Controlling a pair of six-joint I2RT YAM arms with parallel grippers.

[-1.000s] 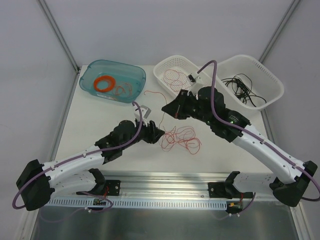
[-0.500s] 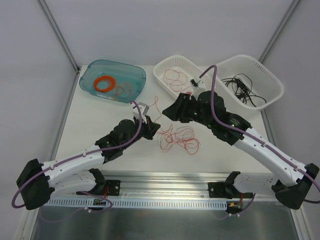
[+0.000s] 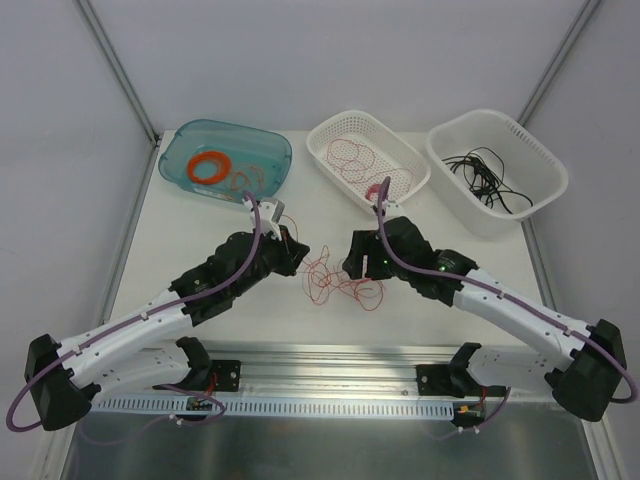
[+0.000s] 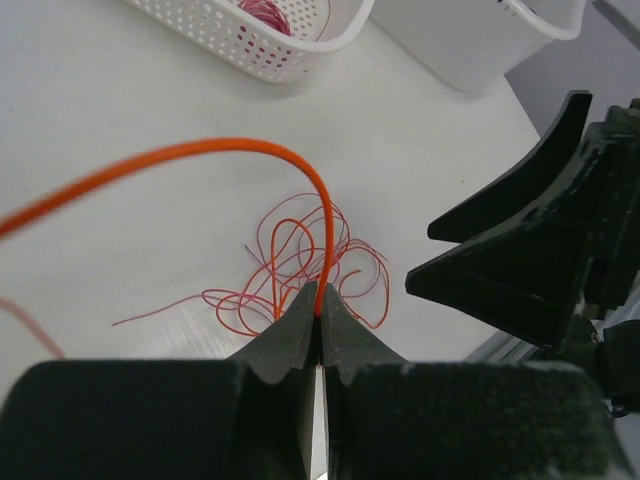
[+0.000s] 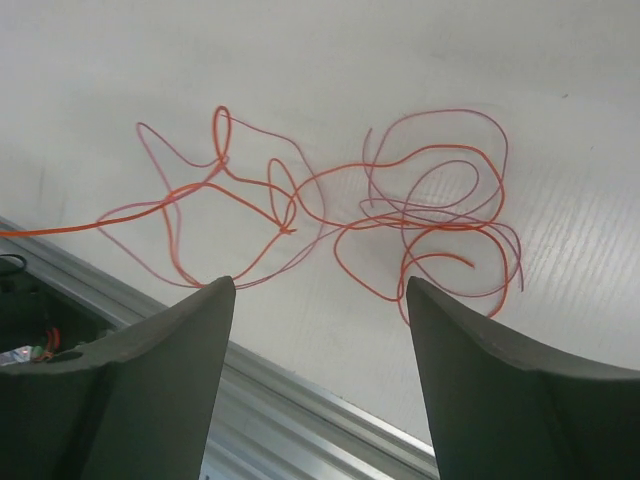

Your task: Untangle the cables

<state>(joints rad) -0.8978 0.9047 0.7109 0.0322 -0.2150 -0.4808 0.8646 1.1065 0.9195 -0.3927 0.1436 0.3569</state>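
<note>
A loose tangle of thin orange, red and pink cables (image 3: 335, 280) lies on the white table between my two arms. My left gripper (image 3: 297, 252) sits at the tangle's left edge. In the left wrist view that gripper (image 4: 320, 308) is shut on one orange cable (image 4: 230, 148), which arcs up and off to the left. My right gripper (image 3: 352, 265) hovers over the tangle's right side. The right wrist view shows it (image 5: 320, 285) open, jaws wide apart, with nothing between them and the cable loops (image 5: 400, 215) just beyond the tips.
A teal tub (image 3: 280, 150) at back left holds a thick orange ring (image 3: 210, 166). The middle white basket (image 3: 408, 152) holds red wires and a pink spool (image 3: 378, 190). The right white basket (image 3: 540, 150) holds black cables (image 3: 487, 175). An aluminium rail (image 3: 330, 360) runs along the near edge.
My left gripper closed on the orange cable and drew back left. My right gripper let go of its strand, opened, and came down toward the front over the tangle.
</note>
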